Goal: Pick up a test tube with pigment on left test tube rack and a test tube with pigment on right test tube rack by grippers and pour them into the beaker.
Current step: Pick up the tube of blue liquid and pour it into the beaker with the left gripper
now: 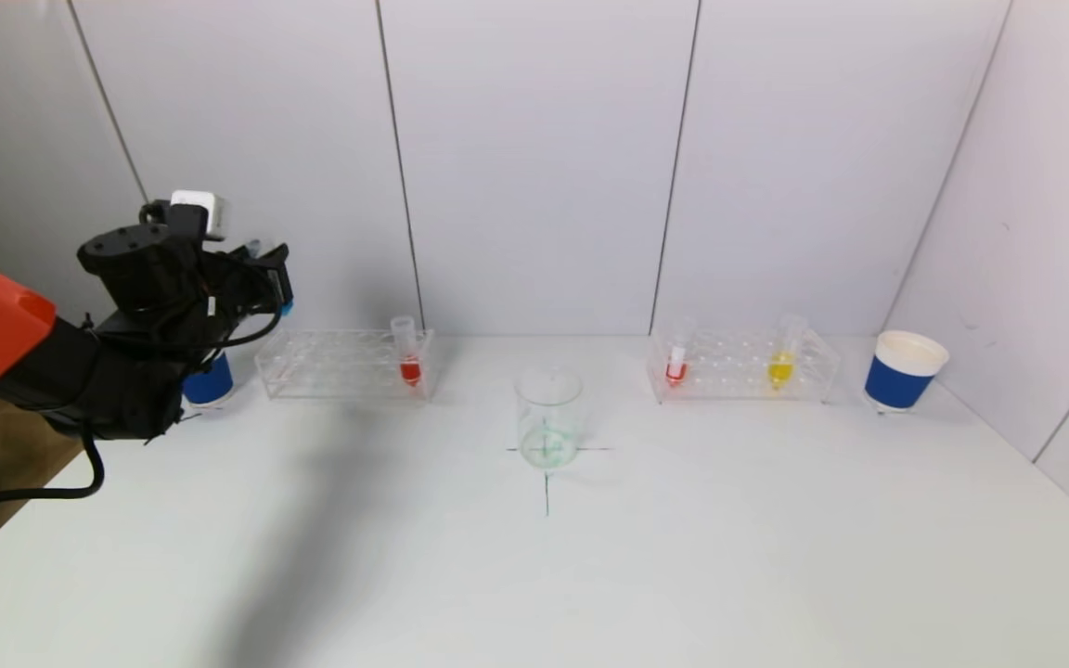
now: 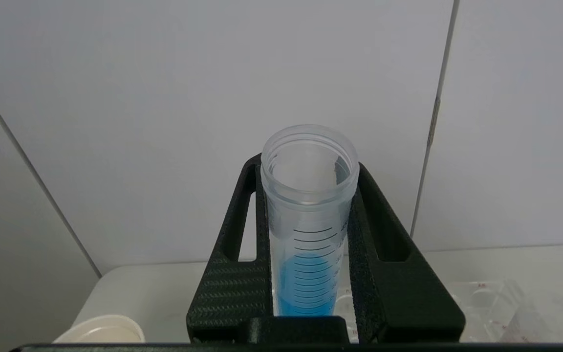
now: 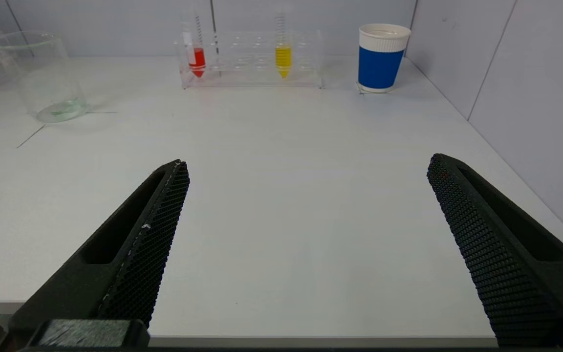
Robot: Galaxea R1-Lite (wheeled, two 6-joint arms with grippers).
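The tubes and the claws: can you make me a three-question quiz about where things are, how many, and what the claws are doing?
1. Where is the beaker?
A. between the two racks
B. inside the right rack
C. beside the right cup

2. How many tubes stand in the right rack?
A. one
B. two
C. four

3. What is the left claw doing?
A. hanging open
B. gripping the blue tube
C. holding a cup

Answers: 1 A, it stands mid-table between them. 2 B, a red tube and a yellow tube. 3 B, its fingers press the tube's sides; the right claw is open.
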